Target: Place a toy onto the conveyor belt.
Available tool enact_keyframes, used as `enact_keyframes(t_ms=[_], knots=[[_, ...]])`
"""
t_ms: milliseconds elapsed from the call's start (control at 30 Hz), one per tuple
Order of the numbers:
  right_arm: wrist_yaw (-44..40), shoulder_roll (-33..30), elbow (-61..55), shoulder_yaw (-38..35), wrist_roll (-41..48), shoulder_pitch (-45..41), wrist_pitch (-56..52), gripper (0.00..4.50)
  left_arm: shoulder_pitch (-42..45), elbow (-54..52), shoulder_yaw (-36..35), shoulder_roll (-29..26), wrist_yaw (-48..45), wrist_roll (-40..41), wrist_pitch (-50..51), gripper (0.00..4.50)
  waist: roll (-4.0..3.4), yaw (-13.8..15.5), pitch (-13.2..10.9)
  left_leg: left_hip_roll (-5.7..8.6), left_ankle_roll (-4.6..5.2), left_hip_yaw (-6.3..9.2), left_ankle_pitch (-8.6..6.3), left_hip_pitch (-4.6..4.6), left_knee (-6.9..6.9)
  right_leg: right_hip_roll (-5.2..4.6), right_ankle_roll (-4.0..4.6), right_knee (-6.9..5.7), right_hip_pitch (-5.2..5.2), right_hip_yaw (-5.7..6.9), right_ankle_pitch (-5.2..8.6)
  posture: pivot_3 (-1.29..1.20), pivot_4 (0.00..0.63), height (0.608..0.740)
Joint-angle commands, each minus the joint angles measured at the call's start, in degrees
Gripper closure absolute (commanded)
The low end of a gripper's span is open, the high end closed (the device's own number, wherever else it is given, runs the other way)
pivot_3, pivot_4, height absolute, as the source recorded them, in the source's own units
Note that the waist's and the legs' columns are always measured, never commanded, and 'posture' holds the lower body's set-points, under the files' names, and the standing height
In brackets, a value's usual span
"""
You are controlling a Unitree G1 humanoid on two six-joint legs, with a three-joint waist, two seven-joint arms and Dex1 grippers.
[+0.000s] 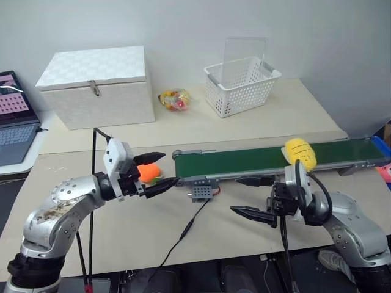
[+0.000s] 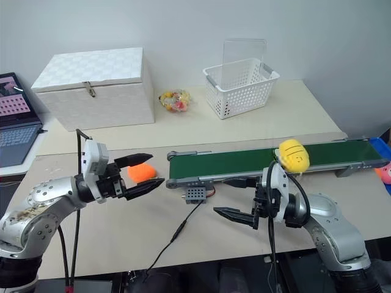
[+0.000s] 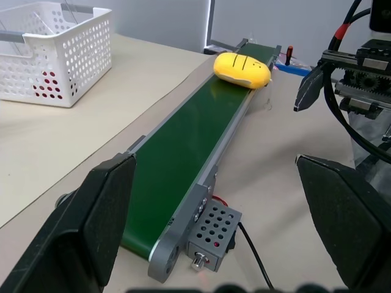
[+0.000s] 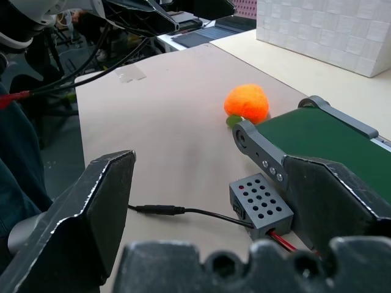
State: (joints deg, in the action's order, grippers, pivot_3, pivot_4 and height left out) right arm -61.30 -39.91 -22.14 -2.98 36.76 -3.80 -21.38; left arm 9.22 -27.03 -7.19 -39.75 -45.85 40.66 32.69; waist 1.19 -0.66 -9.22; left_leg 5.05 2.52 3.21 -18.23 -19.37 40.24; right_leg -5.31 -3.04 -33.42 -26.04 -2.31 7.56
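The yellow oval plush toy (image 1: 299, 152) lies on the dark green conveyor belt (image 1: 244, 160), a little right of its middle. It rests free, with nothing gripping it. My right gripper (image 1: 234, 195) hangs open and empty over the table in front of the belt, pointing left, a little nearer than the toy. My left gripper (image 1: 170, 168) is open and empty too, level, off the belt's left end, pointing along the belt. In the left wrist view the toy (image 3: 242, 68) sits on the far half of the belt (image 3: 183, 152).
An orange plush toy (image 1: 148, 173) lies on the table just behind the left gripper. The grey motor box (image 1: 201, 192) and its cable (image 1: 183, 232) sit in front of the belt. At the back stand a white box (image 1: 98, 85), a bag of sweets (image 1: 174, 99), a white basket (image 1: 241, 85) and a laptop (image 1: 12, 122).
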Motion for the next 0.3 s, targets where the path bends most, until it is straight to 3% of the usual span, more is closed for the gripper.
enact_keyframes(t_ms=[33, 300], knots=[[-0.7, -0.7, -0.8, -0.7, 0.2, -0.8, 0.3, 0.0, 0.8, -1.8, 0.2, 0.5, 0.5, -0.3, -0.6, 0.04, 0.0, 0.0, 0.0, 0.0, 0.0, 0.0, 0.0, 0.0, 0.0, 0.0, 0.0, 0.0, 0.0, 0.0, 0.0, 0.0, 0.15, 0.74], [-1.2, -1.0, 0.0, -0.5, 0.1, -1.5, 0.1, 0.0, 1.5, -1.2, 0.6, 1.7, 1.2, -0.6, -0.7, 0.04, 0.0, 0.0, 0.0, 0.0, 0.01, 0.0, 0.0, 0.0, -0.01, 0.0, 0.0, 0.0, 0.0, 0.0, 0.0, 0.0, 0.15, 0.74]])
